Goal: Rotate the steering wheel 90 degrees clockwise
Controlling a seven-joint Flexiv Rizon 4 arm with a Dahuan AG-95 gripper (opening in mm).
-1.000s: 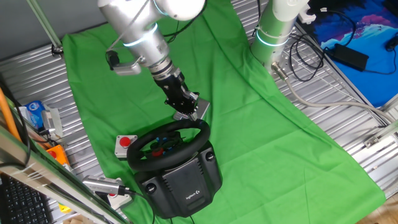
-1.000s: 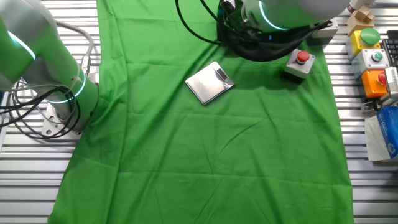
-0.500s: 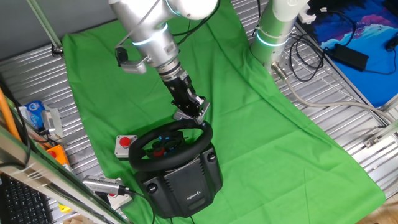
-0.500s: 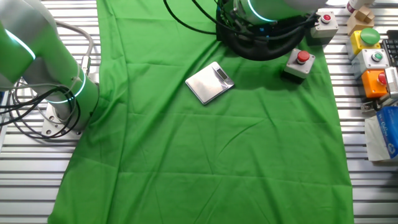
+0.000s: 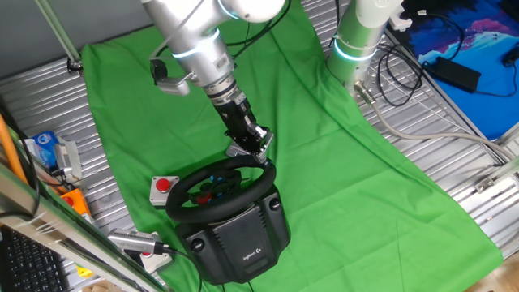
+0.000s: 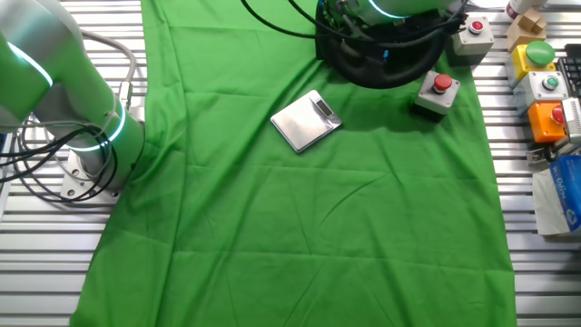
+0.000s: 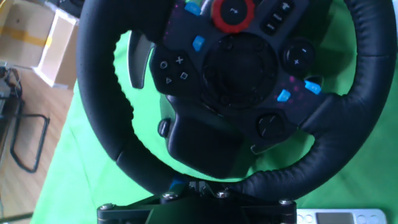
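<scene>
The black steering wheel (image 5: 212, 191) with red and blue hub buttons sits on its bulky black base (image 5: 239, 240) at the near end of the green cloth. My gripper (image 5: 254, 152) reaches down onto the far right part of the rim. In the hand view the wheel (image 7: 224, 68) fills the frame, and its rim runs straight across my gripper (image 7: 205, 186) at the bottom edge. My fingertips show at the rim and are shut together, resting against it. In the other fixed view only part of the wheel (image 6: 381, 68) shows, under the arm at the top.
A small grey box with a red button (image 5: 164, 188) lies left of the wheel and also shows in the other fixed view (image 6: 436, 93). A silver scale (image 6: 306, 120) lies on the cloth behind my gripper. More button boxes (image 6: 543, 86) stand at the table edge. A second arm's base (image 5: 357, 40) stands at the back.
My arm came slightly up and right until the gripper reached the wheel's rim. In the last half second it has barely moved, and the wheel shows no clear turn.
</scene>
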